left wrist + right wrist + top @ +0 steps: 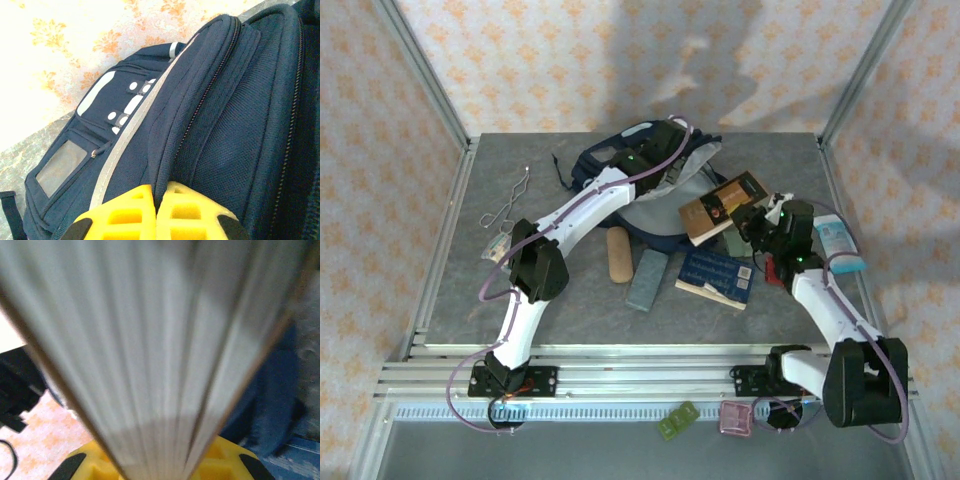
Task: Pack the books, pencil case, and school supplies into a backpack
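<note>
The navy backpack (638, 190) lies at the back middle of the table. My left gripper (672, 132) is at its far top edge, shut on a fold of backpack (225, 125) fabric beside the zipper; left gripper (160, 192). My right gripper (752, 222) is shut on the brown book (720, 205), held tilted just right of the backpack. Its pale page edges (160, 340) rise from the right gripper (160, 465). The dark blue book (715, 275) lies flat below. A tan oblong case (618, 255) and a grey-blue flat case (647, 278) lie in front of the backpack. Which one is the pencil case I cannot tell.
A pale blue-and-white packet (838, 245) lies at the right, close to my right arm. A thin bent wire (510, 205) and a small packet (498, 248) sit at the left. Metal frame posts stand at the table's back corners.
</note>
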{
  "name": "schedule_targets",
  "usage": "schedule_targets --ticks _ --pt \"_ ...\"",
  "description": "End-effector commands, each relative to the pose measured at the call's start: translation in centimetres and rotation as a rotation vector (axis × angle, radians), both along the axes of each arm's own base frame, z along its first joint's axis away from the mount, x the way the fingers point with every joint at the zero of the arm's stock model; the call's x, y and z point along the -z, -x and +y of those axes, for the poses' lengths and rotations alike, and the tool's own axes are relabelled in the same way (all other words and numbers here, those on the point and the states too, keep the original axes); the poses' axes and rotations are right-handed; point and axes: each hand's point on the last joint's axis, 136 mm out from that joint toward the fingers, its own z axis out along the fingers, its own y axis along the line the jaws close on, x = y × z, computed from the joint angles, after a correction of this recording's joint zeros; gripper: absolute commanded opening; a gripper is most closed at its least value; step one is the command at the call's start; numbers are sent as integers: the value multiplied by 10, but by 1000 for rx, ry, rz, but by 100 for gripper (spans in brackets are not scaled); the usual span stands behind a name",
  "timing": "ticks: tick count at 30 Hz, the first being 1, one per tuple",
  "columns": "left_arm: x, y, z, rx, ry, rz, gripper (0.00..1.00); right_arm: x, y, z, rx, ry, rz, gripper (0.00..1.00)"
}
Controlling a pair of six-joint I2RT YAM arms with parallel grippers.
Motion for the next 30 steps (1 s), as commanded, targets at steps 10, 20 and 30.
schedule_targets --ticks 10,20,30 --pt "-122 -3 22 -82 160 -251 0 -47 -64 83 -161 -179 -202 0" --pt "-140 2 26 -64 165 -279 0 -6 -140 137 -218 -257 -127 0" --pt "-144 10 21 -28 216 -263 0 55 -226 194 -208 -330 -4 0"
